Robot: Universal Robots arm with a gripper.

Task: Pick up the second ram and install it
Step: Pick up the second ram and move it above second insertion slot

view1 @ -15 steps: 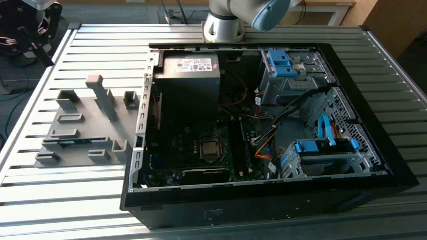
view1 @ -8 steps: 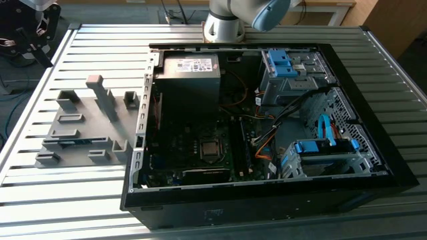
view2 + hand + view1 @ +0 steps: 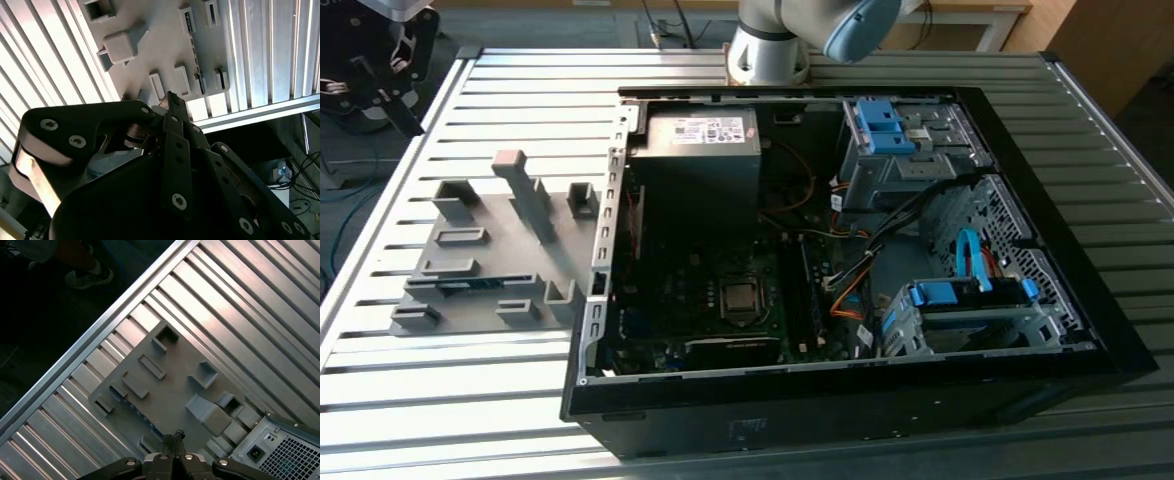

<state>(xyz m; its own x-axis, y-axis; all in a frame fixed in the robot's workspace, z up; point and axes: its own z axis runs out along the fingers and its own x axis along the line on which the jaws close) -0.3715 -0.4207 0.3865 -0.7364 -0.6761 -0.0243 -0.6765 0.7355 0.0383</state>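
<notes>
Approach stage: gripper (image 3: 175,436) hovers above grey holder tray (image 3: 500,255), fingers together, empty. The second ram (image 3: 470,283) sits slotted in tray, exterior view's lower left. Pick needs jaws apart, squared w/ stick

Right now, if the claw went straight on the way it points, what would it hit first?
Probably the grey holder tray; the claw points down at it, though the gap between them is unclear.

grey tray (image 3: 507,262) beside open case (image 3: 854,410) — slatted table (image 3: 454,400)
</notes>
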